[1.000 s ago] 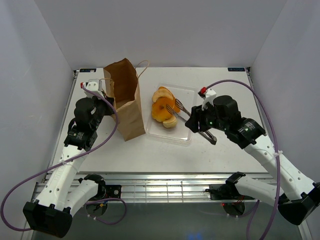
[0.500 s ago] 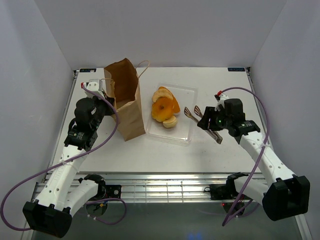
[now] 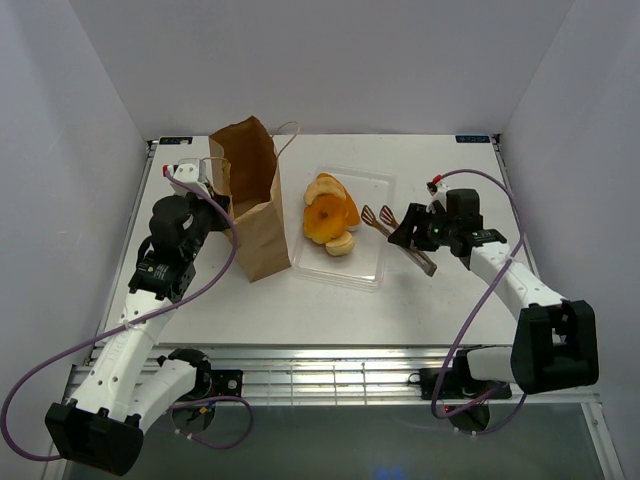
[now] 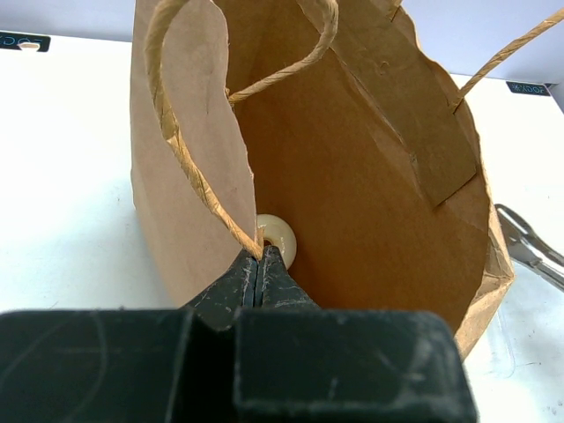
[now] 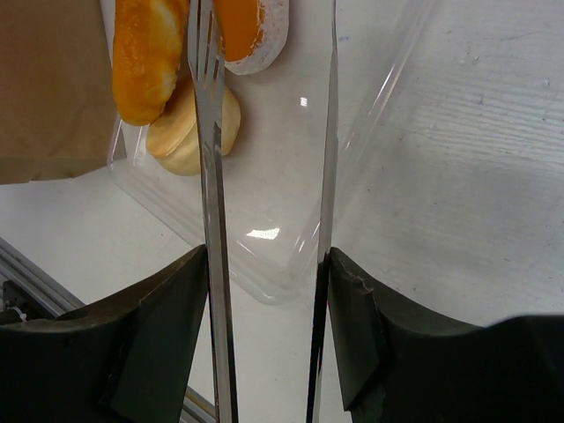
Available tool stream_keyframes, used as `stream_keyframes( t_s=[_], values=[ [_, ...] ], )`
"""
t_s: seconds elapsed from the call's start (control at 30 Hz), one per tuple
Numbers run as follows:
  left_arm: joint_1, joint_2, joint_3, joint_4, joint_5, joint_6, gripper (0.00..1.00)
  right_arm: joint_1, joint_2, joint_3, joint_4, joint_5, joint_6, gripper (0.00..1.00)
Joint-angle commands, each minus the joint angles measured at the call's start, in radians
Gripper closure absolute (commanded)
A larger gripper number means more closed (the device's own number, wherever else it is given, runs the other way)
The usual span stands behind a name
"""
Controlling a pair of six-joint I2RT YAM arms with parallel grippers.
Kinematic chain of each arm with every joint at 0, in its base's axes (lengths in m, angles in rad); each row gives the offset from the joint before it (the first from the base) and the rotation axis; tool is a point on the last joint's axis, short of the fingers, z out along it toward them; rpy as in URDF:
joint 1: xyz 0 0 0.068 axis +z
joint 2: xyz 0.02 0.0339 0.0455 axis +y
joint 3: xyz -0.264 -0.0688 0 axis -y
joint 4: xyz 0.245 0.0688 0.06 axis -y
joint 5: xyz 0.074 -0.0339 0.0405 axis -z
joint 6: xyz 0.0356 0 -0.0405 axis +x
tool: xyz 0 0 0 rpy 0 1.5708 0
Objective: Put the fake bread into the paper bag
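Observation:
The brown paper bag (image 3: 250, 195) stands open at the left of the table. My left gripper (image 4: 261, 256) is shut on its near rim where the string handle (image 4: 189, 167) runs in. A pale round piece (image 4: 280, 236) shows inside the bag, just past my fingertips. The fake bread (image 3: 328, 212), orange buns and a pale roll (image 5: 189, 128), lies in the clear tray (image 3: 378, 185). My right gripper (image 5: 264, 264), part open, holds the metal tongs (image 5: 211, 176), one arm against each finger. The tong tips (image 3: 370, 214) hover over the tray's right side, holding nothing.
The tray's clear rim (image 5: 264, 286) lies right under the tongs. The bag's far handle (image 3: 288, 130) loops out toward the back wall. White walls close in the table on three sides, and a metal rail runs along the near edge (image 3: 320, 375).
My right arm has pulled back to the right. The tongs have withdrawn from above the bread to the tray's right side, and their arms stand slightly wider. The left arm has not moved.

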Motion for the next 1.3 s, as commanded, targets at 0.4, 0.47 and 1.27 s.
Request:
stream_keyframes(
  t_s=[0.4,0.47,1.27],
  values=[
    [-0.006,-0.012,0.001,-0.012,0.018,0.006,1.00,-0.003,0.181,0.085,0.173,-0.114,0.052,0.38],
    [-0.006,-0.014,0.001,-0.012,0.018,0.006,1.00,-0.003,0.195,0.085,0.205,-0.131,0.064,0.38],
    [-0.006,-0.029,0.003,-0.014,0.022,0.005,1.00,0.009,0.292,0.077,0.262,-0.181,0.104,0.40]
  ],
)
